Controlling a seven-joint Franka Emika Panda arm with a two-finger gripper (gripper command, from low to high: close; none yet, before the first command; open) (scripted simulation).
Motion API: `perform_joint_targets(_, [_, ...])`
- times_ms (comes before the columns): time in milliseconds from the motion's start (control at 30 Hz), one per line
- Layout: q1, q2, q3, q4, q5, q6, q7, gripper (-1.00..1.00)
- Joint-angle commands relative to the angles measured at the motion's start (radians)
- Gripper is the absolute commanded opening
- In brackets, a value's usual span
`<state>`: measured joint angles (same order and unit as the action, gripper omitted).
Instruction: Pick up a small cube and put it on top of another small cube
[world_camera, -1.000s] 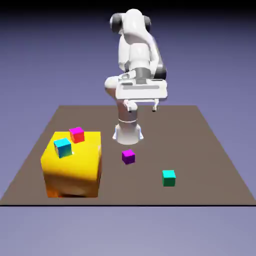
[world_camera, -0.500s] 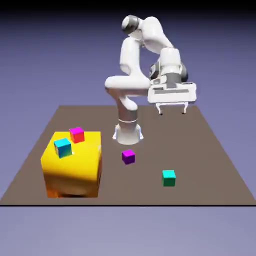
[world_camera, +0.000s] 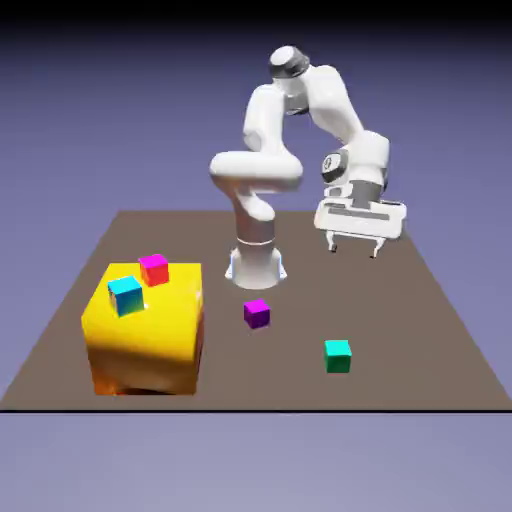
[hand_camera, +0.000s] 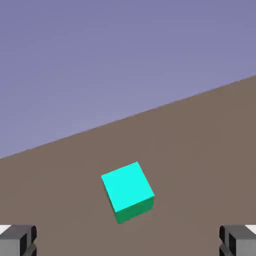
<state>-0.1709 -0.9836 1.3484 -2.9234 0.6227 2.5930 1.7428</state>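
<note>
Exterior view: we see the arm (world_camera: 265, 120) rising from its base at the centre of the frame and bending toward the right side. Our gripper (world_camera: 354, 252) hangs in the air, right of centre, a little above mid-height, slightly tilted. Fingers spread wide, nothing between them.

Purple cube (world_camera: 257, 314): on the table (world_camera: 300, 385), just below the middle of the frame, well apart from the gripper. Its top looks a brighter magenta-purple than its sides.

Blue cube (world_camera: 126, 296): on top of the yellow block (world_camera: 148, 345), lower left of the frame. Red cube (world_camera: 154, 270), magenta on top, sits on the same block, near the blue one, up and to its right in the frame. Green cube (world_camera: 338, 357): on the table, lower right of the frame, apart from the purple one.

Hand view: we note the green cube below centre, its bright face toward us, a darker side beneath. Fingertips (hand_camera: 17, 241) show at the lower left and lower right corners, far apart. Table edge slants up from left to right; plain backdrop fills the upper part.
</note>
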Motion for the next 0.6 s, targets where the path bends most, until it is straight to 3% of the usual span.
perform_joint_targets(0, [-0.005,-0.011,0.036,-0.003,0.017,-0.012,0.027,0.00])
perform_joint_targets(567, [-0.088,-0.200,0.652,-0.055,0.301,-0.215,0.485,0.00])
